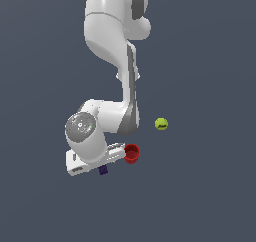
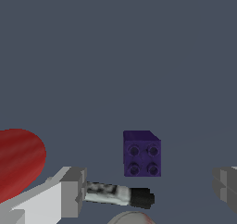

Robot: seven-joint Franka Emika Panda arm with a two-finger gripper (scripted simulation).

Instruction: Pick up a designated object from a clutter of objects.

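While the end effector (image 2: 143, 190) hangs wide over the purple block (image 2: 141, 153), the approach looks nearly done; lowering and closing come next.

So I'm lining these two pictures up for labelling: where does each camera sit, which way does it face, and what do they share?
Exterior view: sits high above, looking down on the floor; shows the white arm, red cup, tennis ball and purple block.
Wrist view: rides the wrist, looking past the open gripper at the block and a black-and-grey stick; both grey fingers show.
Shared: the block and the cup.
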